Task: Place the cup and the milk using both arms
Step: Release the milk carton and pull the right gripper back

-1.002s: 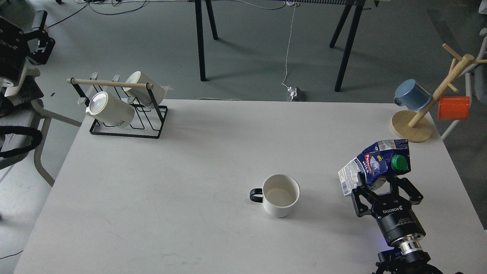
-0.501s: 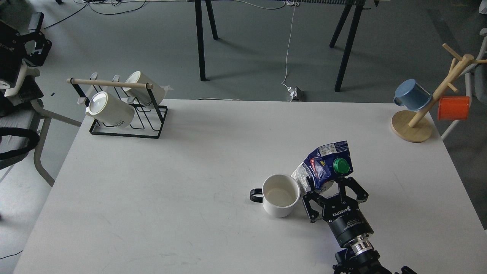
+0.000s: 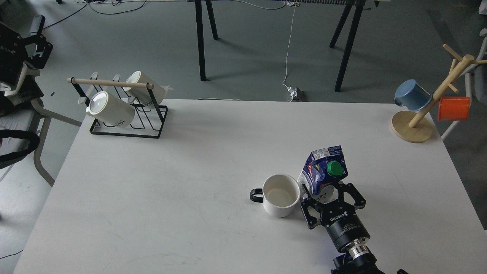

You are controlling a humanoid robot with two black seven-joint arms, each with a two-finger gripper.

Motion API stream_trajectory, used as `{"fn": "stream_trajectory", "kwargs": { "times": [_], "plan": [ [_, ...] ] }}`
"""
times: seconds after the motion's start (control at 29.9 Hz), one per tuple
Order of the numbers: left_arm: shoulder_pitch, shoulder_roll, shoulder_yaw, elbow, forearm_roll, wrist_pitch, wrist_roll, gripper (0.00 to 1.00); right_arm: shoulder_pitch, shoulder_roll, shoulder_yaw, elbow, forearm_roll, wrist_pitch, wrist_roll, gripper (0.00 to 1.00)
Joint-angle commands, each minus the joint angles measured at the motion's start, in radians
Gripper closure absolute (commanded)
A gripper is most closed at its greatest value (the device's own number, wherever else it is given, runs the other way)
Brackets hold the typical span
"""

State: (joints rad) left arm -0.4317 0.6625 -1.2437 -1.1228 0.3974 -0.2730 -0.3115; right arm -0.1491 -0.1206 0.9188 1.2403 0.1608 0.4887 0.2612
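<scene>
The cup (image 3: 280,195), a squat white mug with a black loop handle pointing left, stands upright on the white table (image 3: 190,182) at front centre. The milk (image 3: 323,170), a blue and white carton with a green cap, is upright and sits close against the cup's right side. My right gripper (image 3: 328,195) is shut on the carton's lower part and hides its base. My left gripper (image 3: 41,38) is far off at the upper left edge, beyond the table, with its fingers apart and empty.
A black wire rack (image 3: 125,114) with two white lettered mugs stands at the back left. A wooden mug tree (image 3: 418,114) with a blue mug (image 3: 411,95) and an orange mug (image 3: 453,108) stands at the back right. A chair (image 3: 19,125) is left of the table.
My right gripper has carried the milk leftward from the table's right side to just beside the cup, and a little lower. The left gripper shifted slightly. The cup has not moved.
</scene>
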Motion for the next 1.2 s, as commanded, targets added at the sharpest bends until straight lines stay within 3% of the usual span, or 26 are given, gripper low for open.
{"fn": "stream_trajectory", "kwargs": {
  "times": [0.0,0.2,0.67,0.97,1.17],
  "plan": [
    [-0.001,0.002,0.000,0.000,0.000,0.000,0.002,0.00,-0.003,0.001,0.002,-0.002,0.000,0.000,0.001,0.13],
    [-0.001,0.002,0.000,0.000,0.000,0.000,0.002,0.00,-0.007,-0.001,0.009,-0.002,0.000,0.000,0.001,0.04],
    [-0.002,0.003,-0.002,-0.002,-0.002,0.001,0.002,0.00,-0.056,-0.016,0.000,-0.001,0.002,0.000,-0.003,0.02],
    [-0.002,0.002,-0.005,-0.002,-0.002,0.001,0.000,0.00,-0.121,-0.106,0.011,0.002,0.000,0.000,-0.003,0.02],
    [-0.012,0.006,-0.043,-0.038,-0.011,0.014,0.008,0.00,-0.124,-0.232,0.109,0.013,0.003,0.000,0.001,0.02]
  ]
}}
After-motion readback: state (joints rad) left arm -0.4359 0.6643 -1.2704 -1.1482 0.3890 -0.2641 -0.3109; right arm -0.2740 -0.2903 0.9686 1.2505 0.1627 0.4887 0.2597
